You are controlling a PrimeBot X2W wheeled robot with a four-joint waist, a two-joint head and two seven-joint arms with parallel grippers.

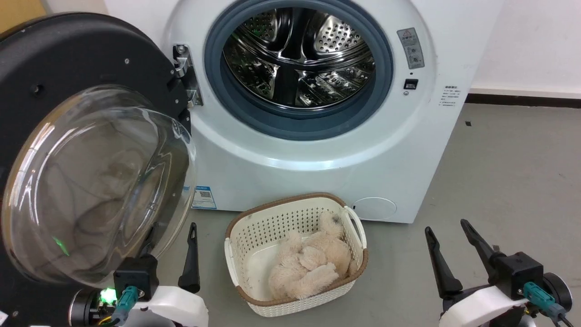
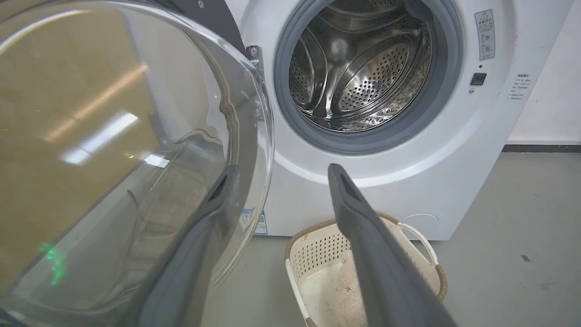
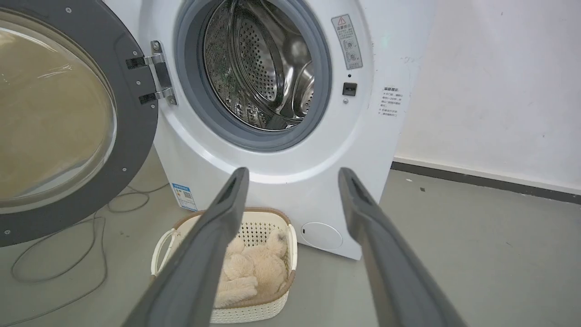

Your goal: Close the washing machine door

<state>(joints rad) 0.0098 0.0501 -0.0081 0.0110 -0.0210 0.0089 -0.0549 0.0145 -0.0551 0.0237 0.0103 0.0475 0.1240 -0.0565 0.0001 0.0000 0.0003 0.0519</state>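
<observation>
Head, left wrist and right wrist views of a front-loading washer [image 1: 317, 172]. The washing machine door [image 1: 91, 159] stands swung wide open on its metal hinge [image 1: 184, 72] at the robot's left, its glass bowl bulging toward the camera. The left and lower frame edges of the head view cut off the black rim.

The left end effector [image 2: 281, 175] is open, fingers spread. One finger [image 2: 213, 213] shows only blurred through the glass, the other stands clear of it. Whether either touches the door cannot be told. The right end effector [image 1: 445, 227] is open and empty, low at the right over bare floor [image 1: 499, 181], well apart from the door.

The steel drum opening [image 1: 297, 59] is unobstructed. A cream basket [image 1: 236, 245] holding a plush toy [image 1: 313, 263] sits on the floor just before the washer, below the opening and beside the bowl's lower edge. In the right wrist view, a cable [image 3: 54, 268] trails on the floor beneath the door.
</observation>
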